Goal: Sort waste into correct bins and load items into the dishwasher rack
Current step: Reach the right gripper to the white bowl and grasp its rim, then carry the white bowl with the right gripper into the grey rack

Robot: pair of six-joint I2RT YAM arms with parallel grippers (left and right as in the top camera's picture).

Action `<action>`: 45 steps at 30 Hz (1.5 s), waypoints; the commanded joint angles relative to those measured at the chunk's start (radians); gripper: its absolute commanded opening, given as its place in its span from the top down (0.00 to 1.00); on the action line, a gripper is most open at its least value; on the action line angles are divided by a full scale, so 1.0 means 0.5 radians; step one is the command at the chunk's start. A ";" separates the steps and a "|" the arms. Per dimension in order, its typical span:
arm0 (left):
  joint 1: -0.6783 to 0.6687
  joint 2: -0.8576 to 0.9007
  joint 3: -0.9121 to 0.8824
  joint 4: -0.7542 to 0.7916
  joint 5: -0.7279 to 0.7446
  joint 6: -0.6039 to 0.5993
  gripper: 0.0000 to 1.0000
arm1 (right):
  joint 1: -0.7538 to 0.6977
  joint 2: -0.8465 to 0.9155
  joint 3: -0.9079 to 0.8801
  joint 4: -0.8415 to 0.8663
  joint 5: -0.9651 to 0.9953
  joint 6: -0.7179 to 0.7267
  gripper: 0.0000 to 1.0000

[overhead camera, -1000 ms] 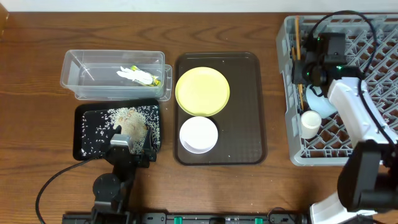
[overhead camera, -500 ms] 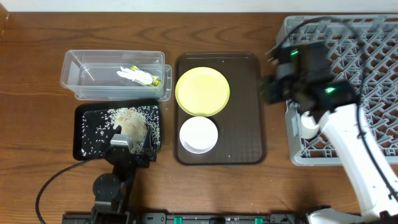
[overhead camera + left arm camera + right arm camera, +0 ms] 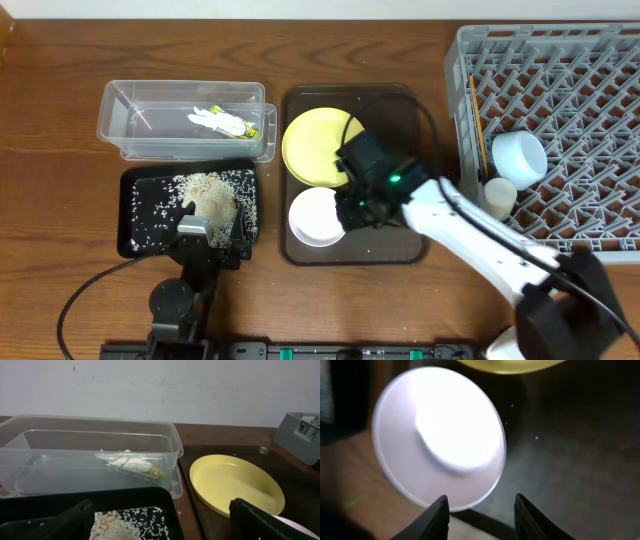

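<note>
The right gripper had its 2 fingers spread, nothing between the pads. In the right wrist view, the near rim of the white bowl sat just ahead of the gap. Most of the bowl lay forward and to the left of the centre line. I could not tell whether either finger touched the rim; they looked just short of it.

From above, the right gripper hung over the right-hand edge of the white bowl, pointing toward it across the brown serving tray. The bowl stood upright on that tray, just beside the yellow plate, which lay on the far side of it. Being round, the bowl had no long axis. The relation that mattered was rim to gap, and the rim was already lined up with the opening. My judgement was that the next move called for a short push forward and down so 1 finger went inside the wall and 1 outside, then a close.

The left gripper also had its fingers apart, parked over the near edge of the black tray. So the right arm was plainly the nearer one. The dishwasher rack stood well apart from the bowl, on the right.
</note>
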 commanded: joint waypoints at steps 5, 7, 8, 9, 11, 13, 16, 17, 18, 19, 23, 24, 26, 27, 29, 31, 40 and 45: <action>0.011 -0.014 -0.053 -0.030 0.020 0.034 0.12 | -0.004 0.232 -0.008 0.089 0.224 0.174 0.79; 0.011 -0.014 -0.053 -0.030 0.020 0.034 0.12 | -0.003 0.291 -0.008 0.129 0.169 0.174 0.83; 0.011 -0.014 -0.053 -0.030 0.020 0.034 0.11 | -0.004 0.314 -0.008 0.135 0.143 0.174 0.88; 0.011 -0.014 -0.053 -0.030 0.020 0.034 0.12 | -0.004 0.320 -0.008 0.130 0.114 0.174 0.92; 0.011 -0.014 -0.053 -0.030 0.020 0.034 0.12 | -0.004 0.316 -0.006 0.109 0.108 0.172 0.97; 0.011 -0.014 -0.053 -0.030 0.020 0.034 0.11 | -0.014 0.286 0.004 0.082 0.115 0.169 0.99; 0.011 -0.014 -0.053 -0.030 0.020 0.034 0.12 | -0.062 0.172 0.016 0.023 0.183 0.112 0.99; 0.011 -0.014 -0.053 -0.030 0.019 0.034 0.12 | -0.086 0.120 0.016 -0.009 0.241 0.098 0.99; 0.011 -0.014 -0.053 -0.030 0.020 0.034 0.11 | -0.121 0.043 0.016 -0.057 0.342 0.089 0.99; 0.011 -0.014 -0.053 -0.030 0.020 0.034 0.11 | -0.161 -0.034 0.016 -0.108 0.481 0.082 0.99; 0.011 -0.014 -0.053 -0.030 0.020 0.034 0.12 | -0.366 -0.351 0.016 -0.224 1.216 -0.021 0.99; 0.011 -0.014 -0.053 -0.030 0.020 0.034 0.12 | -0.419 -0.414 0.016 -0.233 1.379 -0.021 0.99; 0.011 -0.014 -0.053 -0.030 0.019 0.034 0.12 | -0.543 -0.530 0.016 -0.251 1.688 -0.021 0.99; 0.011 -0.014 -0.053 -0.030 0.020 0.034 0.12 | -0.619 -0.582 0.016 -0.253 1.831 -0.021 0.99; 0.011 -0.014 -0.053 -0.030 0.020 0.034 0.12 | -0.778 -0.662 0.016 -0.251 2.095 -0.021 0.99; 0.011 -0.014 -0.053 -0.030 0.020 0.034 0.11 | -0.935 -0.693 0.016 -0.231 2.320 -0.022 0.99; 0.011 -0.014 -0.053 -0.030 0.020 0.034 0.12 | -1.515 -0.507 0.015 -0.069 2.508 -0.189 0.99; 0.011 -0.014 -0.053 -0.030 0.020 0.034 0.12 | -1.730 -0.288 0.015 0.119 2.507 -0.409 0.99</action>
